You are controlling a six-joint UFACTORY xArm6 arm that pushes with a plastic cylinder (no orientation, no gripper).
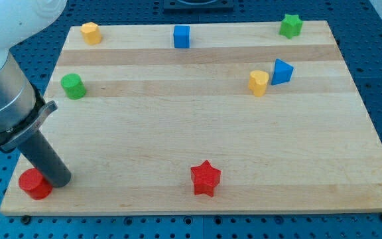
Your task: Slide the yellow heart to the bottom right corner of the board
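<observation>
- My tip (62,182) sits at the view's bottom left of the wooden board (178,133), touching or just beside the red cylinder (35,184). It is a bare rod end, so it grasps nothing and merely rests near that block.
- The yellow heart (258,83) lies in the upper right part of the board, well apart from my tip, with the blue triangular block (282,71) just beside it on its upper right; I cannot tell whether the two touch.
- To do this step well, I judge the tip should leave the red cylinder without nudging it and cross the open middle of the board, passing above the red star (205,178).
- It should arrive on the heart's upper left side, since the goal corner lies down and to the right.
- Coming in from the left side keeps the tip clear of the blue triangular block, which should stay where it is.
- The push is best kept through the heart's middle; an off-centre contact would likely turn it and let it slip aside.
- The path to the bottom right corner looks free of blocks, so one slow diagonal push may serve, stopping short of the edge.
- The heart itself is a small, thick, warm-yellow block with rounded lobes, lighter on top and darker on its side wall.
- It stands flat on a pale plank.
</observation>
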